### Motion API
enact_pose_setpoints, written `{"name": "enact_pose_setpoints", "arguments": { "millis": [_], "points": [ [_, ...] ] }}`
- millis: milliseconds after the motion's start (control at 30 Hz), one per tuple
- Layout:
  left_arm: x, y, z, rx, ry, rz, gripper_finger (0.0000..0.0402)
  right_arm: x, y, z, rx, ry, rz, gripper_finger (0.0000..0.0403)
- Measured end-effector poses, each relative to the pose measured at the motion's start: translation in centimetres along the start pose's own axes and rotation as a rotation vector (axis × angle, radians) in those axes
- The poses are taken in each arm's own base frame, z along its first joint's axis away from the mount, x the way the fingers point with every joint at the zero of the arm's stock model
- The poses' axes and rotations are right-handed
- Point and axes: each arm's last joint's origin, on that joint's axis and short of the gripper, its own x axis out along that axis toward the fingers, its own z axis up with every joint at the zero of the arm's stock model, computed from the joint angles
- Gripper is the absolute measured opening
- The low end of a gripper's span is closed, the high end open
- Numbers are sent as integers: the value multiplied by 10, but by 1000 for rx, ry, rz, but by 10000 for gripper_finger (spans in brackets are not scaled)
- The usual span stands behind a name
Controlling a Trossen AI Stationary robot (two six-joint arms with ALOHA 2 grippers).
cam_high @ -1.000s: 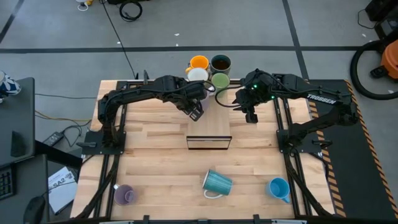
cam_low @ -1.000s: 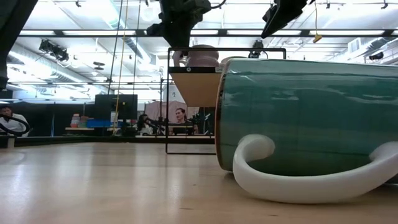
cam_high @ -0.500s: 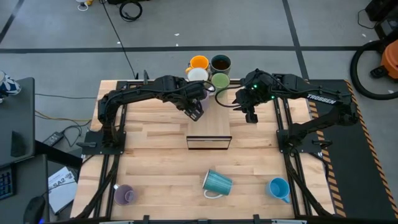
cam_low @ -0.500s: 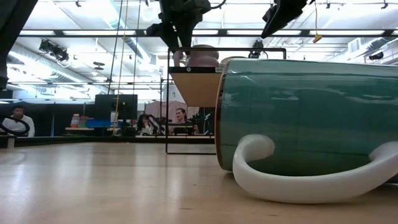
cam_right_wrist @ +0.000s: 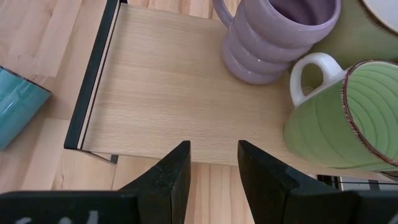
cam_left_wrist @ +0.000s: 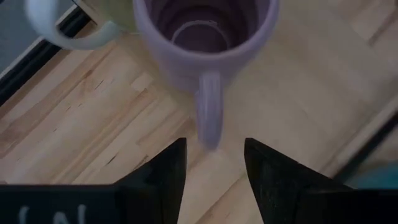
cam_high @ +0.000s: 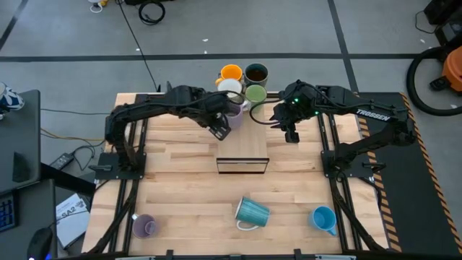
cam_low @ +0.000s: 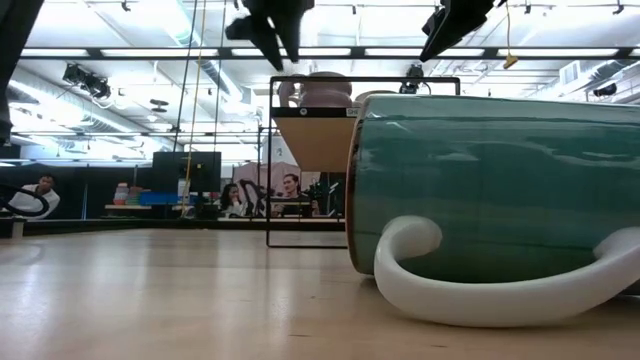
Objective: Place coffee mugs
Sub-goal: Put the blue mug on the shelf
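Note:
A lilac mug (cam_high: 235, 113) stands upright on the wooden top of a small black-framed shelf (cam_high: 243, 148), its handle (cam_left_wrist: 209, 115) pointing at my left gripper (cam_left_wrist: 211, 171). That gripper is open and hangs just above and left of the mug (cam_high: 219, 127); its fingers stand off the handle's end without touching it. My right gripper (cam_high: 290, 134) is open and holds nothing; it hovers at the shelf's right (cam_right_wrist: 212, 168). Orange (cam_high: 231, 72), dark teal (cam_high: 255, 73), pale (cam_high: 229, 87) and green (cam_high: 255, 93) mugs stand clustered at the far side.
Near the front edge, a ribbed teal mug (cam_high: 251, 212) lies on its side and fills much of the low view (cam_low: 490, 190). A second lilac mug (cam_high: 143, 226) stands at the front left and a bright blue one (cam_high: 324, 219) at the front right. Bare wood lies between them and the shelf.
My left gripper has opened and let go of the lilac mug, then risen slightly. The mug stays upright on the shelf top. My right arm has kept still.

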Motion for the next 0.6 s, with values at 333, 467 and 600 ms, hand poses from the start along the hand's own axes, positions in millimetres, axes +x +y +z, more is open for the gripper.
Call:
{"name": "enact_pose_setpoints", "arguments": {
  "millis": [333, 467, 600],
  "points": [
    [-56, 9, -33, 265, -68, 79, 169, 0, 0, 0, 28, 0, 0, 138],
    [-55, -2, -42, 386, -61, 61, 169, 0, 0, 0, 113, 1, 1, 138],
    [-28, -11, -63, 487, -28, 57, 169, 0, 2, -1, 182, 5, 36, 138]
  ]
}}
